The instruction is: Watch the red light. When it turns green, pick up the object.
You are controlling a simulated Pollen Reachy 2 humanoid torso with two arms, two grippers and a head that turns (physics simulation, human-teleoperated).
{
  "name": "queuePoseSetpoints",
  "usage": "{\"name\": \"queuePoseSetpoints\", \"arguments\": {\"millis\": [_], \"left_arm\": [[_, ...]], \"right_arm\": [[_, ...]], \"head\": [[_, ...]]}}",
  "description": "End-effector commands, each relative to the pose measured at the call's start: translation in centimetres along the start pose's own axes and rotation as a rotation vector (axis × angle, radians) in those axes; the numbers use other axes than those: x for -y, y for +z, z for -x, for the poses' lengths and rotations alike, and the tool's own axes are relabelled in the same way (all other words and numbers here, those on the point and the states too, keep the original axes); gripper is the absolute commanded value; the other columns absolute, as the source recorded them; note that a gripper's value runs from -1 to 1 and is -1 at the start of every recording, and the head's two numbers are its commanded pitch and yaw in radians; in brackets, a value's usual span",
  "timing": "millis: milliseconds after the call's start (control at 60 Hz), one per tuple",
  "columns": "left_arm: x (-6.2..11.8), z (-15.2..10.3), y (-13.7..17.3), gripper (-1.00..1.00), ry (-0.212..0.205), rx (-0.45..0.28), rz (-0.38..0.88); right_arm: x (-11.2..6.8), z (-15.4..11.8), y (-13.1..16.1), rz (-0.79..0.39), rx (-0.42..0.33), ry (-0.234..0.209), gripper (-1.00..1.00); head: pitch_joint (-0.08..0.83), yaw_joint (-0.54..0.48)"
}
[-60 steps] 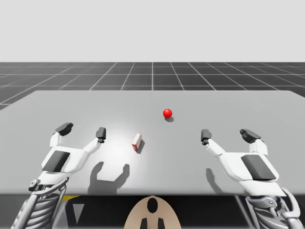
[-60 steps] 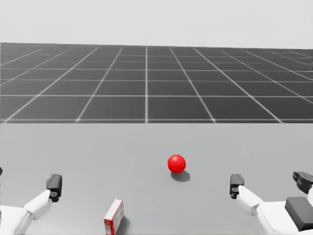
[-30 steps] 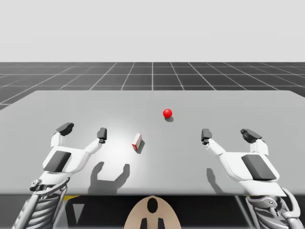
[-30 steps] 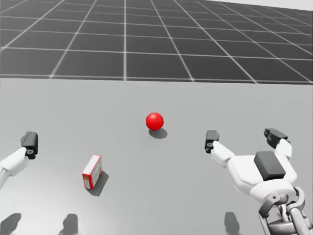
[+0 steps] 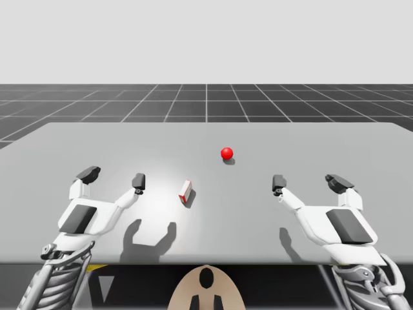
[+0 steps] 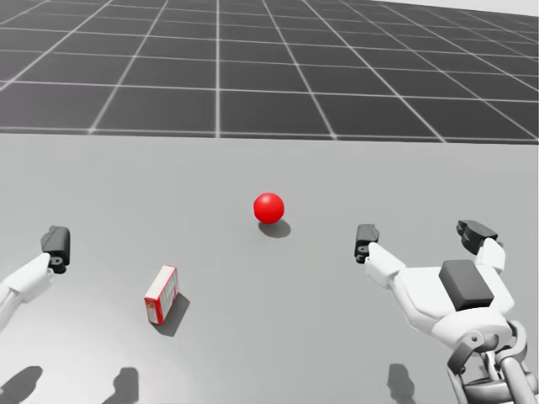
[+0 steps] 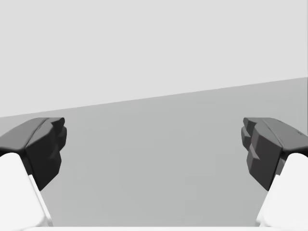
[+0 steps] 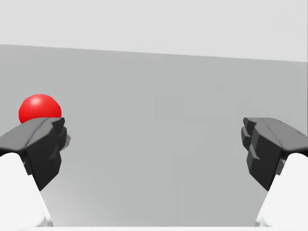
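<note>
Colour of the glossy round signal light is red. It sits on the flat grey table, a little right of centre in the high view and near the middle of the head view, with a small dark shadow under it.

The small red-and-white rectangular box stands on a narrow side just left of centre in the high view, below and left of the light and well apart from it. In the head view the box is at lower left, its red-edged white face turned toward the right of the frame.

My left gripper hovers at lower left of the high view, its two dark-tipped fingers spread wide with nothing between them. The box lies to its right, near but not touching. Its shadow falls on the table below it.

My right gripper hovers at lower right, fingers likewise wide apart and holding nothing. In the right wrist view the light shows ahead of that gripper, just beyond one fingertip. The left wrist view shows bare table ahead of the spread fingers.

A dark gridded floor stretches beyond the table's far edge.
</note>
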Motion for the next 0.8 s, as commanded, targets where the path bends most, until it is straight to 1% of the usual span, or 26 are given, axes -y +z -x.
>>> {"name": "queuePoseSetpoints", "arguments": {"millis": [17,500,567,800], "left_arm": [[0.06,-0.02,0.02,-1.0,-0.001,-0.001,0.001],[0.1,0.0,0.02,-1.0,-0.002,-0.002,0.003],[0.15,0.07,0.01,-1.0,-0.015,-0.006,0.001],[0.19,0.09,-0.04,-1.0,-0.012,-0.008,0.005]], "right_arm": [[-0.18,0.1,0.04,0.002,-0.004,-0.013,-1.0],[-0.17,0.14,0.04,0.002,-0.008,-0.01,-1.0],[-0.2,0.15,0.03,0.001,-0.009,-0.01,-1.0],[-0.21,0.16,0.03,0.003,-0.008,-0.003,-1.0]], "head": [[0.462,-0.13],[0.463,-0.13],[0.463,-0.13],[0.463,-0.13]]}}
